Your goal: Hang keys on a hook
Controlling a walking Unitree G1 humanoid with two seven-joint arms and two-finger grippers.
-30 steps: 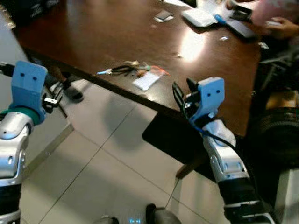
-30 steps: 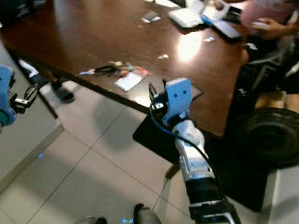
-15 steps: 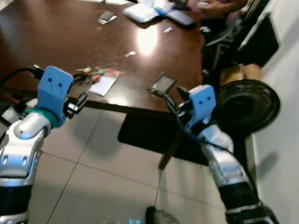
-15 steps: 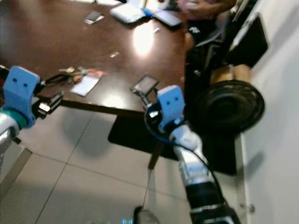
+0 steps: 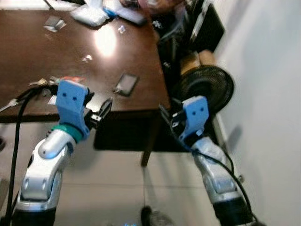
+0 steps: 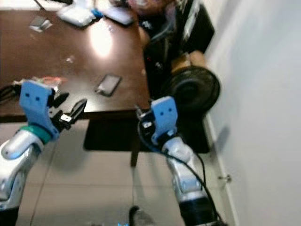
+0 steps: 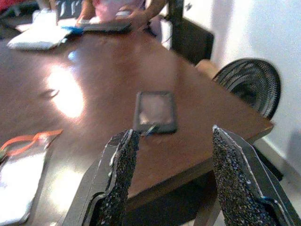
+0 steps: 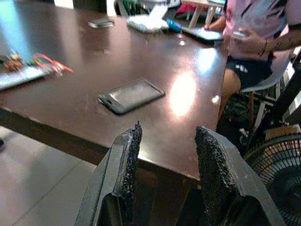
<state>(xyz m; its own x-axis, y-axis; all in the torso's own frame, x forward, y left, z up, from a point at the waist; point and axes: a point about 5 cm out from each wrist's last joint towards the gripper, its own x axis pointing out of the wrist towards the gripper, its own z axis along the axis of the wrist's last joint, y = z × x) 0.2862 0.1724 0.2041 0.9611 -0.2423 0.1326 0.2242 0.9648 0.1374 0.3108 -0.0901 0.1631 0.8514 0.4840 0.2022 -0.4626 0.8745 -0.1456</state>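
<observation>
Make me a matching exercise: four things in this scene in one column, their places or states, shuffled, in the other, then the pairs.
1. phone
2. fan
3. left end effector
4. keys

a. open, holding nothing
b. on the floor by the white wall
c. flat on the table near its corner
d. on the table beside an orange strap

Pairs: 1-c, 2-b, 3-a, 4-d

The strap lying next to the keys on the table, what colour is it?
Orange-red; the strap shows best in the left wrist view, looped on the dark brown table.
</observation>
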